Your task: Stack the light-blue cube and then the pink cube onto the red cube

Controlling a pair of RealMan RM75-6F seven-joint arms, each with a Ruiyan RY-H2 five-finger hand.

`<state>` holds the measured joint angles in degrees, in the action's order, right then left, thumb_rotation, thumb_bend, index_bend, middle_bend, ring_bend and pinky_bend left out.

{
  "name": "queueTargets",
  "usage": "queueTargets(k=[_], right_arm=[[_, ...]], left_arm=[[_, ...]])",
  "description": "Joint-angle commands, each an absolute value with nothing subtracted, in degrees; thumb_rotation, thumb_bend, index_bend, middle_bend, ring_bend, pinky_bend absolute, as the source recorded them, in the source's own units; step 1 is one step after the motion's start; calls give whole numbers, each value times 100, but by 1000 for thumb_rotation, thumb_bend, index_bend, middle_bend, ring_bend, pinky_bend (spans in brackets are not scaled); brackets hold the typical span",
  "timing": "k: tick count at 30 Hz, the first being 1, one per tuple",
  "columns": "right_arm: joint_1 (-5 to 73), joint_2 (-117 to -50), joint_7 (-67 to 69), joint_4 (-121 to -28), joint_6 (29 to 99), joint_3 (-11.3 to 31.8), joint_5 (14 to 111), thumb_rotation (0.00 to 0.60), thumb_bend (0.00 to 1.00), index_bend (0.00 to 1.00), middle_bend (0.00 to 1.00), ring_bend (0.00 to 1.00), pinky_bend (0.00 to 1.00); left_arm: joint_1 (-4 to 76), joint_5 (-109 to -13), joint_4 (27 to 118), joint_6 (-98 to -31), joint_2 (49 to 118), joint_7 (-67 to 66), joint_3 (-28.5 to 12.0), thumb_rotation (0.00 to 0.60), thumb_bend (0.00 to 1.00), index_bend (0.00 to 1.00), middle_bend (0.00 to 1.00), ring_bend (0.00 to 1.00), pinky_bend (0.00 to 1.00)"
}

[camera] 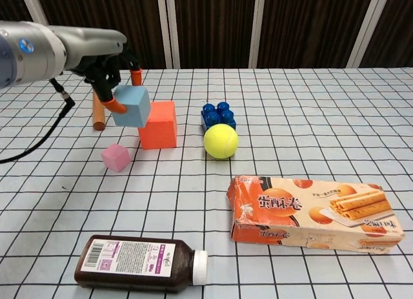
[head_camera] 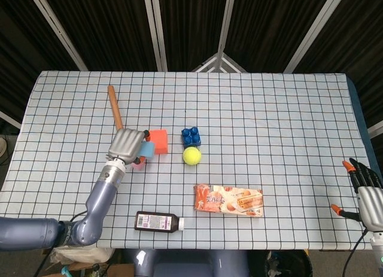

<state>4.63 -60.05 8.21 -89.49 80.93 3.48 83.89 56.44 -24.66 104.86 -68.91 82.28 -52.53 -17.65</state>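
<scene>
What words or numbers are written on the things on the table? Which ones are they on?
Snack box: large Chinese characters on the front, which look like "蛋酥卷"; the small print beside them is too small to read.
Brown bottle: a white label with a barcode and lines of print, all too small and blurred to read.
Light-blue cube, pink cube, red cube, tennis ball: no writing visible.

Red cube (camera: 159, 124): upright on table. Light-blue cube (camera: 131, 106): tilted, lifted clear of the table, just left of the red cube's top. Pink cube (camera: 115, 157): small, on table, left-front of red cube.
</scene>
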Motion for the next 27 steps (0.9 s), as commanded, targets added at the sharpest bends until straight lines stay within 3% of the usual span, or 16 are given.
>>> queueTargets(k=[1,12,27], right_arm=[[468,-6008,804,-8952,8083,350,8379,600,128,1,7,29,103],[476,-6015,798,-8933,8048,377,8304,600,128,1,7,29,103],[452,-5987,889,-8917,8090,376,8329,600,128,1,7,28,103]], left_arm=[[6035,-1825,10108,-7122,8346,-5551,-2141,600,340,461,840,822,968],[6518,-863,8979,-7245,8886,-5583,-2617,600,336,461,840,822,968],[6656,-857,8734,-6905,9091,-5564,-2482,600,336,461,836,822,968]])
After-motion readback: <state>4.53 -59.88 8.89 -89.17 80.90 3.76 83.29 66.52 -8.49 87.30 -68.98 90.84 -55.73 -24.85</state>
